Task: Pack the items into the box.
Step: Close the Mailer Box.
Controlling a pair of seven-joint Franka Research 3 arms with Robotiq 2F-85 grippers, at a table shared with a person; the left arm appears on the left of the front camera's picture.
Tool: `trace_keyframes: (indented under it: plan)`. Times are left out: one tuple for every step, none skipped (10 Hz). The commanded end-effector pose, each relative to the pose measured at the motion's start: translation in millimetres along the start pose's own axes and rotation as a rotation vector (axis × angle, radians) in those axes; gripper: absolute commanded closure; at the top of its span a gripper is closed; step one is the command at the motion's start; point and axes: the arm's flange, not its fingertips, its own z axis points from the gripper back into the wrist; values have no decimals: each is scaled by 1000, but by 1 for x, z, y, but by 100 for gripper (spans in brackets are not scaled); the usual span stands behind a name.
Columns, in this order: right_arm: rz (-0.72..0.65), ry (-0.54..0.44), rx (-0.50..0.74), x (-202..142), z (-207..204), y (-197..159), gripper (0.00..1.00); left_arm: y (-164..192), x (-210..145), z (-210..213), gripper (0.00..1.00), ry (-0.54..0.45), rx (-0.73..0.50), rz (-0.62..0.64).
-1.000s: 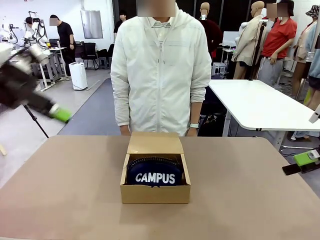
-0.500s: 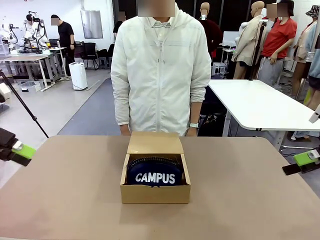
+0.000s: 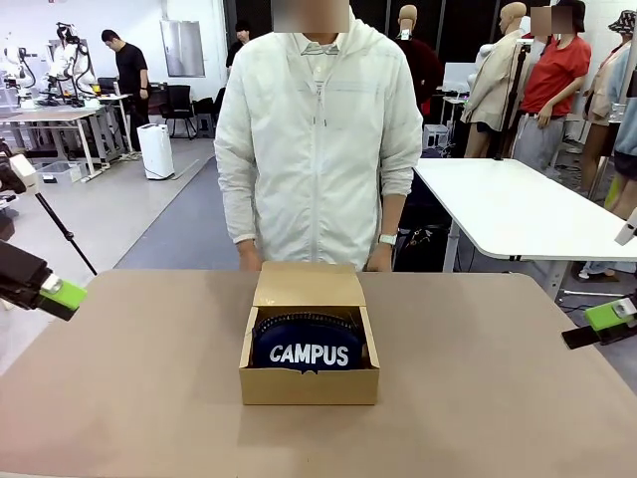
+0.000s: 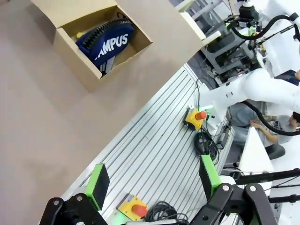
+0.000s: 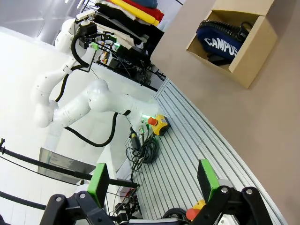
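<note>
Centrally, box tops tan table; floor seemingly grey.

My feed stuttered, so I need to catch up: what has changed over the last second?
The left end effector swung down from its raised spot and pulled back toward the left edge of the table, open and empty. Nothing was taken hold of or let go. The right end effector stayed at the right edge, open; the box stayed open with the pouch inside.
</note>
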Motion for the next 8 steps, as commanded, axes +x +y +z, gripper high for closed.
trace_keyframes:
  plan:
    - [4, 14, -2, -4, 2, 1, 0, 4, -1, 0, 0, -9, -7, -5]
    - [4, 14, -2, -4, 2, 1, 0, 4, -1, 0, 0, -9, -7, -5]
    - [4, 14, -2, -4, 2, 1, 0, 4, -1, 0, 0, -9, -7, -5]
    - [4, 14, -2, -4, 2, 1, 0, 4, -1, 0, 0, -9, -7, -5]
    - [4, 14, -2, -4, 2, 1, 0, 4, -1, 0, 0, -9, -7, -5]
    - [4, 14, -2, -4, 2, 1, 0, 4, -1, 0, 0, -9, -7, -5]
    - [4, 14, -2, -4, 2, 1, 0, 4, -1, 0, 0, -9, -7, -5]
    - [4, 14, -2, -4, 2, 1, 0, 4, -1, 0, 0, -9, -7, -5]
